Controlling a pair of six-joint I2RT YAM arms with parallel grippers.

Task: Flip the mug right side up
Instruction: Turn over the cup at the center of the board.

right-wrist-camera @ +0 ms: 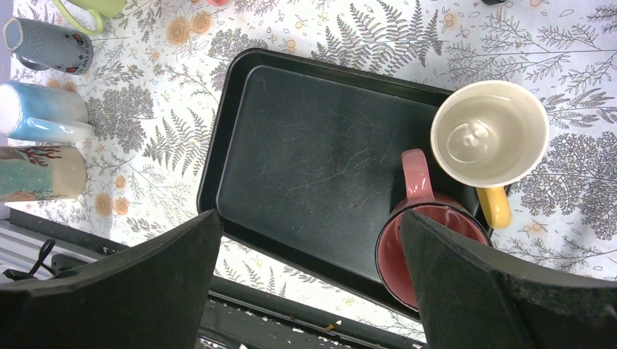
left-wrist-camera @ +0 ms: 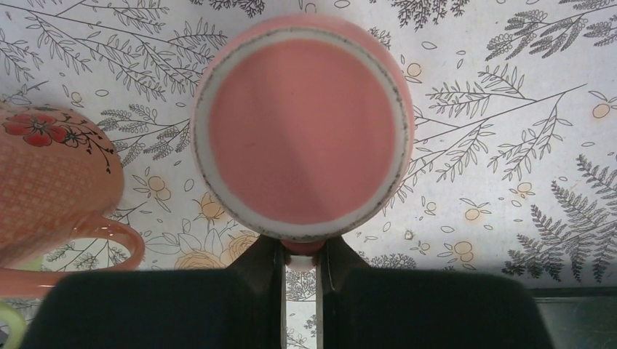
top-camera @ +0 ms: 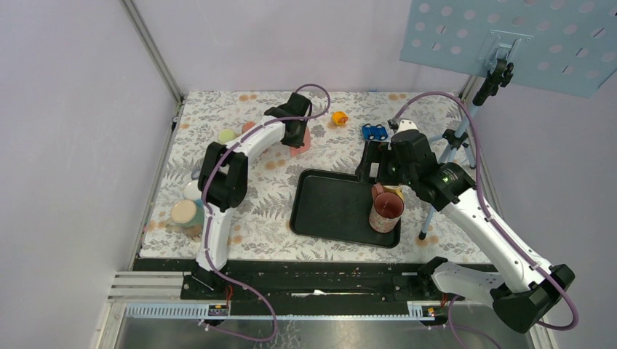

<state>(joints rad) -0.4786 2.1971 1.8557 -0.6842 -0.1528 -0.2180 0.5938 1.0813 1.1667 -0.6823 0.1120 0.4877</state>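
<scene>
**Left gripper pinches the handle of the upturned pink mug**

The table (top-camera: 262, 234) wears a cloth printed with leaves and ferns. A black tray (top-camera: 327, 203) lies on its middle right.

The left arm reaches to the far middle of the table. There the pink mug (left-wrist-camera: 302, 123) stands upside down on the cloth, its flat base facing up. The left gripper (left-wrist-camera: 302, 251) is pressed nearly together on the mug's handle, and a bit of pink shows between its fingers.

The right gripper (right-wrist-camera: 309, 218) hangs above the tray, spread wide and holding nothing. Below it a red mug (right-wrist-camera: 429, 247) stands upright in the tray's near right corner. A cream mug (right-wrist-camera: 489, 132) with a yellow handle stands just beside it at the tray's right edge.

An orange flowered mug (left-wrist-camera: 51, 182) sits near the pink mug. A small blue toy car (top-camera: 375, 131) rests on the far side of the table.
</scene>
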